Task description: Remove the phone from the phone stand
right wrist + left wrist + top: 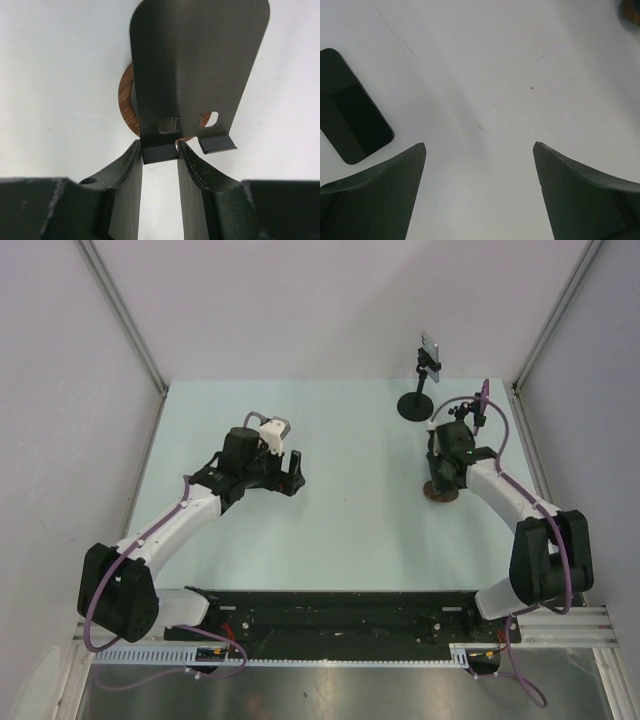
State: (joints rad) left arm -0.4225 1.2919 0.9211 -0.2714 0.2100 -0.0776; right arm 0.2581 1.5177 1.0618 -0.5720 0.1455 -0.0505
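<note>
A dark phone stand (pixel 200 60) is seen filling the upper centre, with a round wooden base (pixel 126 102) behind it. Its left lip (pixel 160 154) is flanked, perhaps pinched, by the right gripper (pixel 159 145) at lower centre.

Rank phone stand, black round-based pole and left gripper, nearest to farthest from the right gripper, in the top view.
1. phone stand, in its grasp.
2. black round-based pole, just beyond it.
3. left gripper, across the table, leftward.
</note>
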